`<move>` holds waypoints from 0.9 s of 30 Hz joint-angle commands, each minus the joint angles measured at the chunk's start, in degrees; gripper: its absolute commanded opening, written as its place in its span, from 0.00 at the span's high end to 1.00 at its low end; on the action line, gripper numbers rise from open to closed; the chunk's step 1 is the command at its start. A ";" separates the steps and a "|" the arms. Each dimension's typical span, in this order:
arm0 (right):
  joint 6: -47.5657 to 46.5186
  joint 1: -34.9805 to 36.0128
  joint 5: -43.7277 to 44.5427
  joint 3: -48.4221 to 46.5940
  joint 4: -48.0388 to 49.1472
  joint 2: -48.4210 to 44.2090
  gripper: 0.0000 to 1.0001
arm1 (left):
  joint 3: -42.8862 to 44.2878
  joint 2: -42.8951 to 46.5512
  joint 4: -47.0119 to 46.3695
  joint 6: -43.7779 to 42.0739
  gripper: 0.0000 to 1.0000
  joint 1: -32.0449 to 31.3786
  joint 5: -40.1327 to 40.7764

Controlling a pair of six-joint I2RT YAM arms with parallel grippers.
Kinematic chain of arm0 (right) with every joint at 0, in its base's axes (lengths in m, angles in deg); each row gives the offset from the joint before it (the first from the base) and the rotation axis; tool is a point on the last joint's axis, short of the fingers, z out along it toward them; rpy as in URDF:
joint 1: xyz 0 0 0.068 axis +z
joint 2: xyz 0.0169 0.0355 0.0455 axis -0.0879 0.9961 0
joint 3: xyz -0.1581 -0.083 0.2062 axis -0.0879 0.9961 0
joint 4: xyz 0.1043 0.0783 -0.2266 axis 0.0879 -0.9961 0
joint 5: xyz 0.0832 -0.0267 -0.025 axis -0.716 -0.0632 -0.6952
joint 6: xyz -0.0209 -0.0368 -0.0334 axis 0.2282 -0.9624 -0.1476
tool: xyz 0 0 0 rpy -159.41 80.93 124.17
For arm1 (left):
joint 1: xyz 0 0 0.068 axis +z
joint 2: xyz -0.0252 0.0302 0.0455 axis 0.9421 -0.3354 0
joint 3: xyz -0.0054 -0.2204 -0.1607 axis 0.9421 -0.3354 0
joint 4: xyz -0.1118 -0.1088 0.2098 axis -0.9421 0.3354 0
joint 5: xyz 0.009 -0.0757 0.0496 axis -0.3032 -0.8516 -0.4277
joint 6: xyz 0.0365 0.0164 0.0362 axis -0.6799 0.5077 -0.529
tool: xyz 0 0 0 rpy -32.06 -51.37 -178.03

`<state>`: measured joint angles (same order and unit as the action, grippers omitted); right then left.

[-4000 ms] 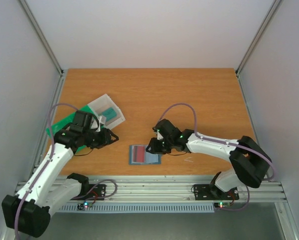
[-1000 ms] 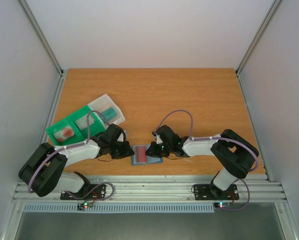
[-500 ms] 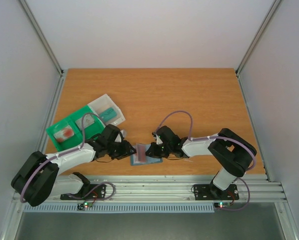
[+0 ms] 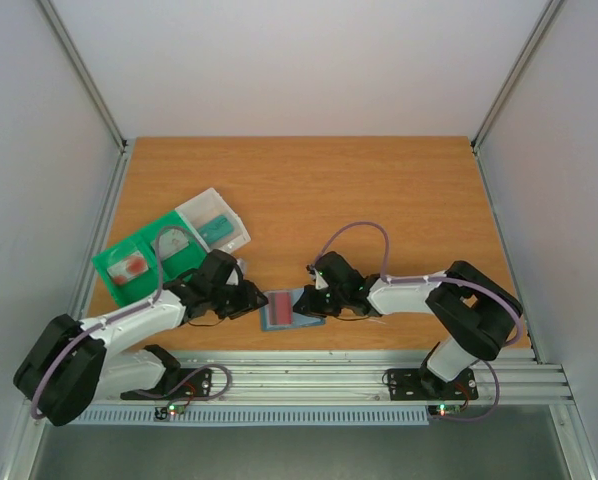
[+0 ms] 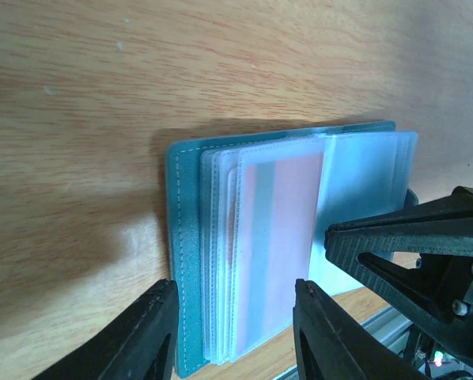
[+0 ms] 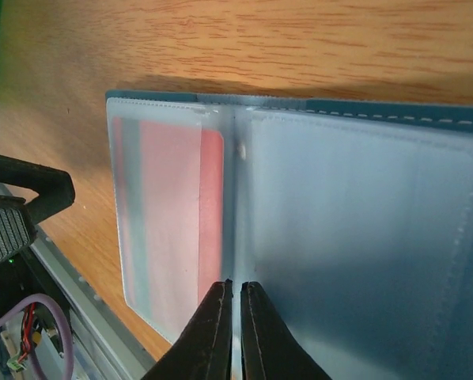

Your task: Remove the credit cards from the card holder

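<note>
Left pincer [image 5: 235,305] is standing partly open and gripping nothing, its fingers straddling the clear sleeves [image 5: 221,253] of the card holder [image 4: 289,308], which is lying spread open by the near edge of the bench [image 4: 309,190], about midway along. Right pincer [image 6: 236,289] is pressing shut at the holder's fold. I'm seeing a reddish-pink card [image 5: 280,237] sitting inside a sleeve.

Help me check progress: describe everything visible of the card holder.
The card holder lies open and flat on the wooden table near its front edge: slate-blue stitched cover, clear plastic sleeves, a reddish-pink card sleeved in one leaf. The shut right hand is at its fold; the open left hand flanks the card-side edge.
</note>
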<state>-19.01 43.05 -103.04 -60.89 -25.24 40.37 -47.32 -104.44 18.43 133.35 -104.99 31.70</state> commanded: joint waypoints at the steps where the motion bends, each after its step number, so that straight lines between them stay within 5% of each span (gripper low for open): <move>1: 0.35 0.61 0.20 -1.27 -1.84 -1.67 0.92 | 0.22 1.75 0.98 0.15 0.59 -0.26 2.02; 10: 0.73 1.76 -0.39 -4.05 -1.69 0.20 0.89 | -2.48 0.53 -8.09 3.17 0.58 -0.30 -2.88; 27: 1.30 1.87 1.95 -1.66 0.40 4.99 0.95 | -2.80 -0.77 -9.84 2.82 0.55 -0.30 -4.29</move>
<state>-18.46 44.52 -103.04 -64.06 -25.80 43.93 -49.44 -104.37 11.92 136.28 -104.99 28.31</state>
